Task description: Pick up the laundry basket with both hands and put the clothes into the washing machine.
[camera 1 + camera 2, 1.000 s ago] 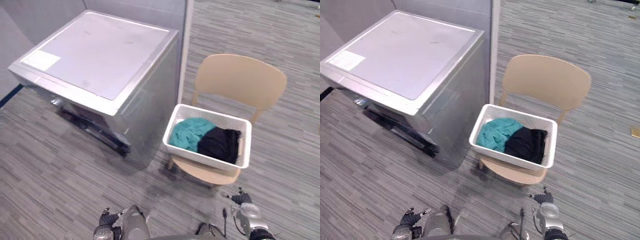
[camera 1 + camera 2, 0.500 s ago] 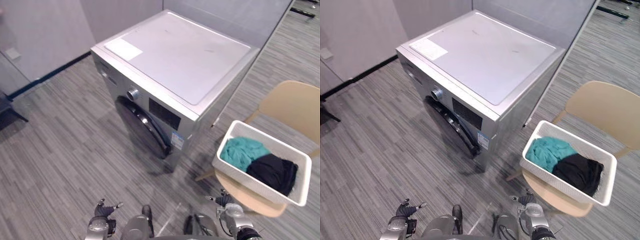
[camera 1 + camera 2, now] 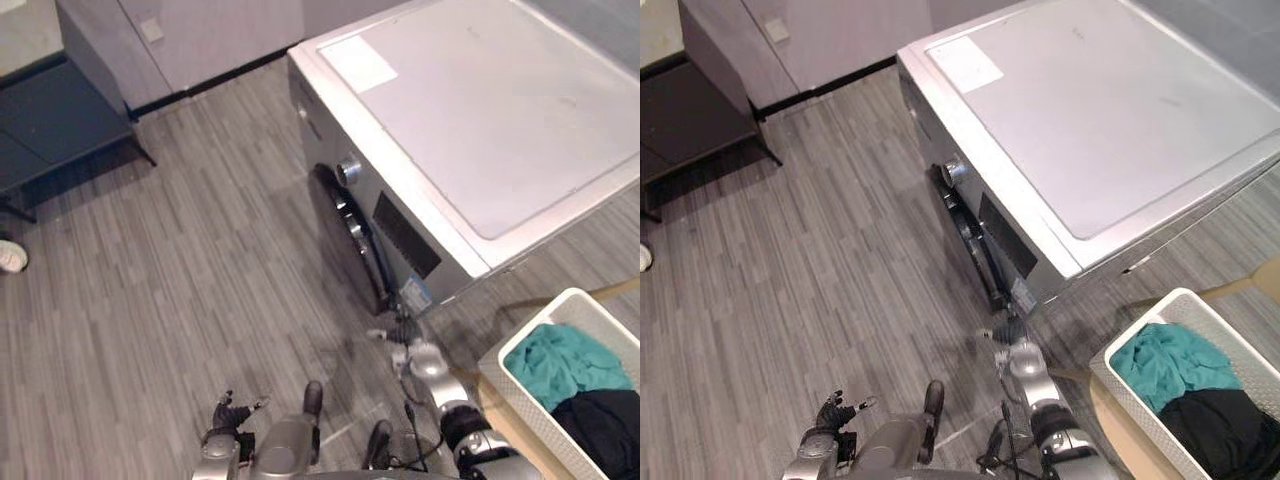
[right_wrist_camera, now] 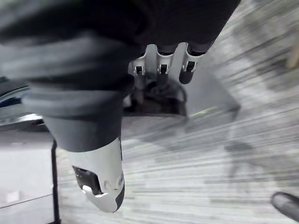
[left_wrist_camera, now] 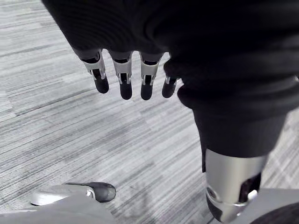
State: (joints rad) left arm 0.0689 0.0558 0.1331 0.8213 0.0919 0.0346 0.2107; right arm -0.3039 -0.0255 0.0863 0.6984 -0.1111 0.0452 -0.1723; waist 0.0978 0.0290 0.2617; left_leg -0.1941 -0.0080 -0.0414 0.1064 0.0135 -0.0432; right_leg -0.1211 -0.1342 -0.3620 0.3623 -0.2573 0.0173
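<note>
Laundry basket [image 3: 537, 320] not yet in hand
Left hand [image 3: 232, 413] and right hand [image 3: 418, 358] slack-fingered, empty; it sits near the right fingers; both must reach its rim

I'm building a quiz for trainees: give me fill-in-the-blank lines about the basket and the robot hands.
The basket is ___ in colour.
It holds a teal cloth and a ___ one.
The left robot hand and right robot hand both hold ___.
Missing: white; black; nothing.
</note>
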